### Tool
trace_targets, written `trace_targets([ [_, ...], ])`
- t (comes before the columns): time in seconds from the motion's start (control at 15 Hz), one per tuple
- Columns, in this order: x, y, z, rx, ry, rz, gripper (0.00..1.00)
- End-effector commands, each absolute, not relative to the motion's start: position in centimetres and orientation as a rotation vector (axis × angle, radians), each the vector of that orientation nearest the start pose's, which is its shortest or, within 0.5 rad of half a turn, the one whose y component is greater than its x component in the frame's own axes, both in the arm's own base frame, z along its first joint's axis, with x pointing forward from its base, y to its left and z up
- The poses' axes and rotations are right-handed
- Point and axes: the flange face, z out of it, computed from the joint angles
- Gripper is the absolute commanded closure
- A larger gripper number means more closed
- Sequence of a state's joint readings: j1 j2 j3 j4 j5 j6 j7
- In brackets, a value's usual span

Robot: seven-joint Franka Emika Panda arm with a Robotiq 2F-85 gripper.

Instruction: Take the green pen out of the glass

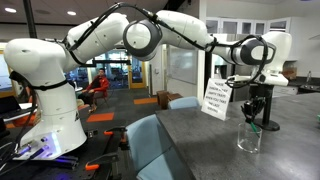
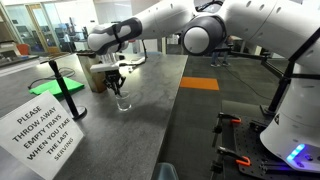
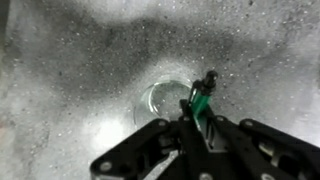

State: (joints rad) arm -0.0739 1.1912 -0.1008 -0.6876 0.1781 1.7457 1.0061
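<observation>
My gripper point(image 3: 203, 120) is pinching the green pen point(image 3: 204, 97), which sits over the right side of the glass point(image 3: 156, 102) on the grey table point(image 3: 60, 60). I should lift straight up and slowly, so the pen's tip does not catch the rim and tip the glass over.

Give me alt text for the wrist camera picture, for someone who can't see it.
Seen from above, the gripper pinches the green pen at the rim of the glass. The glass stands on a speckled grey countertop.

You have bare table point(image 2: 170, 115) all round the glass point(image 2: 122, 103); 1 paper sign point(image 1: 216, 98) and 1 black post point(image 1: 268, 125) stand near it.
</observation>
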Motion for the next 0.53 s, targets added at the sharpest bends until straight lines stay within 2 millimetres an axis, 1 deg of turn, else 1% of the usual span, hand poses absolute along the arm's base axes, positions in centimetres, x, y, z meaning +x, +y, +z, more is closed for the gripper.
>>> trace_targets([
  [0.0, 78.6, -6.9, 24.9, -2.649, 1.673, 0.191, 0.97],
  [0.13, 78.3, -5.8, 26.7, -2.657, 1.62, 0.221, 0.97],
  [0.27, 77.9, -5.4, 28.4, -2.671, 1.649, 0.212, 0.97],
  [0.33, 77.6, -5.7, 29.3, -2.684, 1.672, 0.202, 0.97],
  [0.47, 76.9, -7.1, 31.0, -2.718, 1.764, 0.111, 0.97],
])
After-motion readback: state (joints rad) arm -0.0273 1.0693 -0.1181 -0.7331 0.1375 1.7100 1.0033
